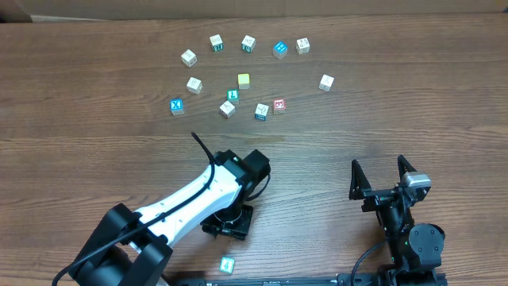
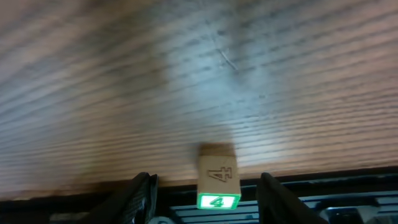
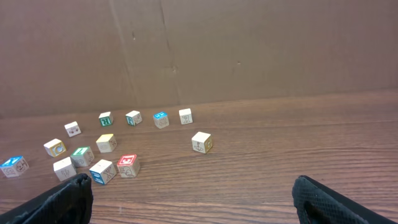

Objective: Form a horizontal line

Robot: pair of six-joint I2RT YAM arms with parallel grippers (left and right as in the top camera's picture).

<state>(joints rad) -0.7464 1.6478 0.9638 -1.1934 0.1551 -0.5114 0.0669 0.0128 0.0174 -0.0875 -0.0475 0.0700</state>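
A small wooden cube with a green "4" face stands at the table's front edge, also seen in the overhead view as the green cube. My left gripper is part open above and behind it, not yet around it. The other cubes lie in a loose cluster at the back, not in one line: a green "L" cube, a white cube and a red-faced cube. My right gripper stands wide open over bare wood at the front right, holding nothing.
A blue cube and a plain yellow cube sit among the cluster, with several more letter cubes in an arc behind them. A cardboard wall closes the far side. The left arm lies across the front left.
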